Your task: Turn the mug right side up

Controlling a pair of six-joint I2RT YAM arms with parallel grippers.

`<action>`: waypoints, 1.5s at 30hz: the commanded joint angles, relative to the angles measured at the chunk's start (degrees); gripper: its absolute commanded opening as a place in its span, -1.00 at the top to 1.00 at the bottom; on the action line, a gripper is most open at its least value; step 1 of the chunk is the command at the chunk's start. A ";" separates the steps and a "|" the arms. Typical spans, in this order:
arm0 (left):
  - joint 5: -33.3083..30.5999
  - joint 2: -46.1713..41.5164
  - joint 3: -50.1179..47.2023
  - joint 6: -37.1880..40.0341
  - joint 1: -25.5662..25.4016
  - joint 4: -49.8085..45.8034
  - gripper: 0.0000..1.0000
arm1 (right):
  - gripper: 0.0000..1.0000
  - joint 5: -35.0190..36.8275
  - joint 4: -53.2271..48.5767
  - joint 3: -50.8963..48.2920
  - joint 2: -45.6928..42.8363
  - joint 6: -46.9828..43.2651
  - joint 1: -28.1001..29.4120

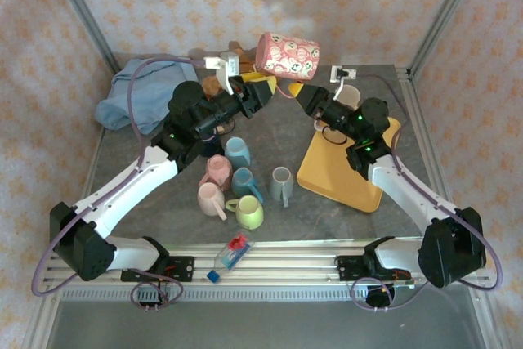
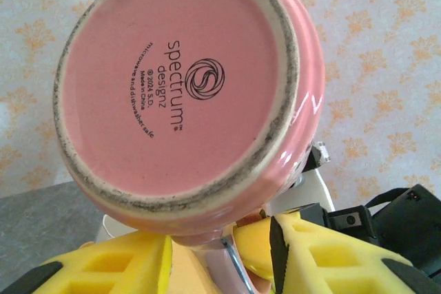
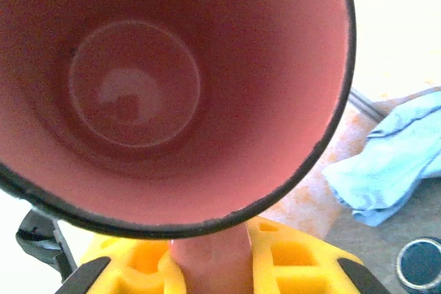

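You had the mug (image 1: 288,55) in the air over the 12 o'clock end of the table (image 1: 278,132), lying on its side. Its long axis ran from 9 to 3 o'clock, base toward 9 and mouth toward 3, with the handle (image 3: 207,246) hanging toward 6.

Both claws met under it. From the left gripper (image 1: 274,87) the mug lay at about 1 o'clock, and from the right gripper (image 1: 296,91) at about 11.

In the left wrist view the stamped base (image 2: 186,94) faced the camera. The left gripper's (image 2: 220,266) jaws stood apart on either side of the handle, and I could not tell whether a pad touched it. In the right wrist view you looked straight into the mouth (image 3: 172,87), and the right gripper (image 3: 210,273) was closed on the handle.

I judged the right arm the one with the hold. The coming move turned on swinging the mouth from 3 up to 12, once the left claw was clear.
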 commanded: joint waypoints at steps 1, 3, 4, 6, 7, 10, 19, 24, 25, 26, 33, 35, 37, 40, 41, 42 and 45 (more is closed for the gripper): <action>-0.50 -1.92 -0.74 0.54 0.40 3.26 0.10 | 1.00 2.64 -5.45 3.32 -3.02 -7.14 -0.15; -0.68 -2.57 -1.37 1.16 0.43 2.30 0.06 | 1.00 3.94 -13.60 4.36 -5.51 -10.94 -0.14; -0.60 -2.94 -1.46 1.59 0.43 1.55 0.04 | 1.00 4.82 -18.85 5.19 -6.26 -13.49 -0.14; -0.48 -3.78 -1.86 3.13 0.43 -1.01 -0.01 | 1.00 8.35 -31.62 7.76 -8.03 -19.75 -0.16; -0.39 -4.16 -1.99 3.70 0.44 -1.97 -0.02 | 1.00 10.62 -36.50 8.79 -8.49 -21.95 -0.24; 1.35 -4.64 -1.33 5.14 0.44 -7.05 -0.07 | 1.00 16.37 -49.29 12.24 -9.40 -27.53 -0.70; 3.84 -4.94 -0.66 12.93 0.50 -17.71 -0.11 | 1.00 29.18 -69.98 18.46 -10.19 -36.17 -5.66; 2.84 -3.99 -0.72 17.32 0.46 -21.97 -0.21 | 1.00 39.79 -79.17 22.16 -8.19 -42.18 -7.66; 2.73 -3.66 -0.60 17.88 0.42 -22.58 -0.23 | 1.00 41.22 -80.39 22.70 -7.71 -43.10 -8.18; 2.66 -3.32 -0.44 18.38 0.48 -23.13 -0.26 | 1.00 42.83 -81.49 23.21 -7.08 -43.88 -8.88; 2.25 -0.90 -0.03 20.04 0.49 -24.58 -0.40 | 1.00 49.44 -84.95 26.12 -3.61 -49.21 -14.48; 2.33 -0.15 0.18 20.46 0.44 -25.14 -0.42 | 1.00 50.84 -85.69 27.17 -1.20 -50.85 -15.69; 2.22 0.68 0.64 20.83 0.42 -25.93 -0.44 | 1.00 52.12 -85.67 27.69 0.42 -53.21 -16.51; 1.97 2.10 1.62 21.82 0.43 -27.95 -0.56 | 1.00 54.58 -84.61 28.21 2.77 -56.43 -17.77; 1.96 2.45 2.09 22.33 0.42 -28.92 -0.61 | 1.00 54.74 -83.90 28.09 3.45 -57.24 -18.44; 1.99 2.72 2.21 22.73 0.44 -29.47 -0.65 | 1.00 54.75 -83.35 28.26 4.30 -57.78 -19.16; 1.76 2.87 1.77 23.23 0.34 -29.57 -0.73 | 1.00 55.12 -83.09 29.82 7.31 -58.45 -21.14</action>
